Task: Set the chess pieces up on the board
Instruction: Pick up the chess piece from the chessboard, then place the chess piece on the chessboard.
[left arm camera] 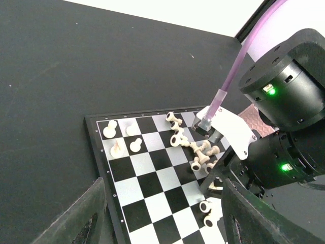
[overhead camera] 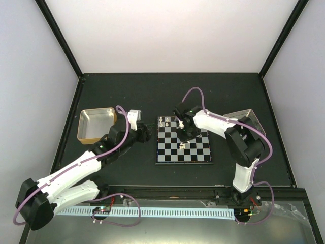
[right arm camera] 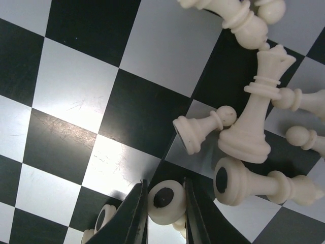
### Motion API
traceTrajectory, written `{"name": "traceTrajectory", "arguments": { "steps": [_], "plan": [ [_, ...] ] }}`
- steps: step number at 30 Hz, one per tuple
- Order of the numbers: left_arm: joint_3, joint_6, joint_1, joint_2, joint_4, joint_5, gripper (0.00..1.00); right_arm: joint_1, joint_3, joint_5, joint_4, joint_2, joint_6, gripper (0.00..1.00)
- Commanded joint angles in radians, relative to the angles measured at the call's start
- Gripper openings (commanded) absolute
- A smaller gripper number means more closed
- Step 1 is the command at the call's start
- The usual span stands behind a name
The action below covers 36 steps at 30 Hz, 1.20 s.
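Observation:
The board [overhead camera: 195, 152] lies in the middle of the table. Several cream chess pieces stand in its far left corner [left arm camera: 109, 130]. Others lie toppled in a heap [left arm camera: 200, 152] near the board's far middle. My right gripper [right arm camera: 166, 213] is down on the board beside that heap. Its jaws are closed on the round base of a lying cream piece [right arm camera: 166, 201]. Close by lie a fallen pawn [right arm camera: 200, 129] and a taller crowned piece [right arm camera: 256, 117]. My left gripper [left arm camera: 162, 223] hovers open over the board's left edge, nothing between its fingers.
A gold metal tray [overhead camera: 96, 123] sits left of the board, behind my left arm. A pinkish tray [overhead camera: 249, 119] sits right of the board, partly hidden by my right arm [overhead camera: 223, 127]. A dark frame rail runs along the table's edges.

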Motion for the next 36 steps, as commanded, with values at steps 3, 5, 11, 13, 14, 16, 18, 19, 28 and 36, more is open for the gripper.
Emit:
{"name": "traceTrajectory", "arguments": {
  "steps": [3,5,11,13,14,16,18,19,28,36],
  "plan": [
    [-0.011,0.008,0.008,-0.015,0.031,0.065,0.65,0.003,-0.022,0.022,0.047,-0.088,0.067,0.12],
    [-0.01,0.003,0.008,-0.018,0.033,0.087,0.65,0.002,-0.031,-0.008,0.087,-0.141,0.116,0.12],
    [-0.047,-0.031,0.008,-0.044,0.111,0.145,0.67,0.001,-0.104,-0.197,0.334,-0.356,0.408,0.14],
    [-0.069,-0.046,0.008,-0.055,0.157,0.155,0.68,0.002,-0.168,-0.261,0.485,-0.433,0.579,0.14],
    [-0.081,-0.05,0.007,-0.062,0.187,0.163,0.68,0.002,-0.211,-0.289,0.586,-0.472,0.681,0.15],
    [-0.108,-0.06,0.007,-0.076,0.257,0.177,0.69,0.003,-0.296,-0.304,0.767,-0.54,0.886,0.15],
    [-0.138,-0.061,0.007,-0.089,0.343,0.201,0.7,0.003,-0.378,-0.313,0.938,-0.591,1.067,0.15],
    [-0.15,-0.059,0.006,-0.093,0.385,0.212,0.71,0.003,-0.4,-0.317,1.008,-0.606,1.142,0.15],
    [-0.167,-0.003,-0.02,-0.049,0.603,0.293,0.71,0.045,-0.541,-0.332,1.29,-0.627,1.594,0.13],
    [-0.158,0.054,-0.061,0.011,0.672,0.193,0.56,0.098,-0.572,-0.33,1.444,-0.593,1.767,0.13]
  ]
}}
